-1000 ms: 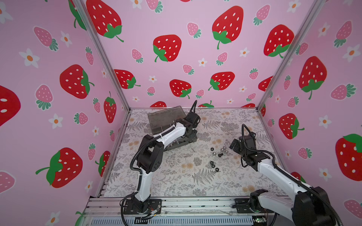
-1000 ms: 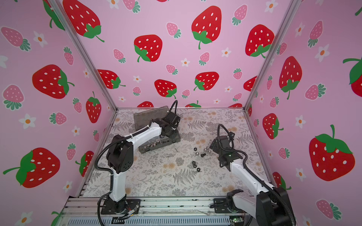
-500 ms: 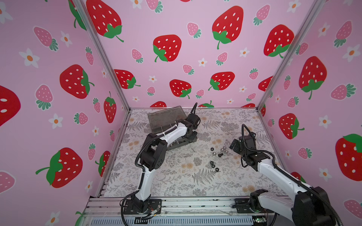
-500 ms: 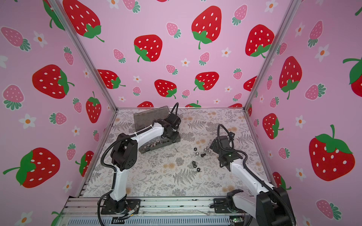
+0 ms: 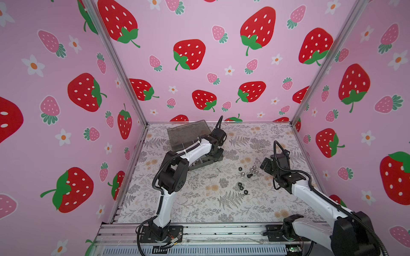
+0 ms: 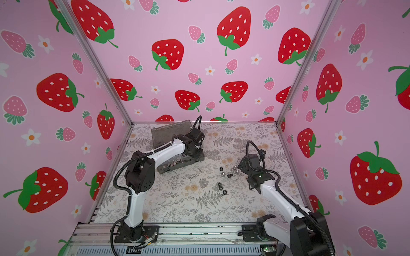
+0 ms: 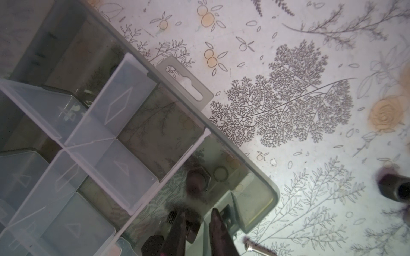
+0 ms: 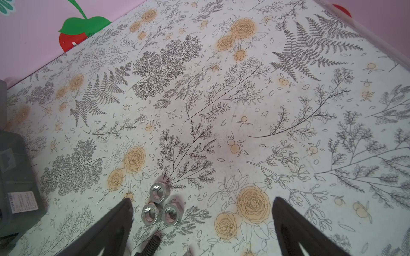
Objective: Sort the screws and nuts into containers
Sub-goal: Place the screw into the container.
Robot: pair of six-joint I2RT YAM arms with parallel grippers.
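While spread, right gripper (image 8: 202, 200) near silver nuts (image 8: 153, 214).

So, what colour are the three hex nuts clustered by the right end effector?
Shiny silver; the three hex nuts show best in the right wrist view.

Smoky-grey box (image 5: 186, 133), silver nuts (image 8: 172, 213), pink strawberry walls (image 5: 221, 73)

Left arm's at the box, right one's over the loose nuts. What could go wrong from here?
1. The right gripper stands wide open over three silver nuts that touch each other, a black bolt close by: closing may catch several or scatter them.
2. The left gripper sits at the box's corner compartment, near its wall: lifting could snag it and shift the box.
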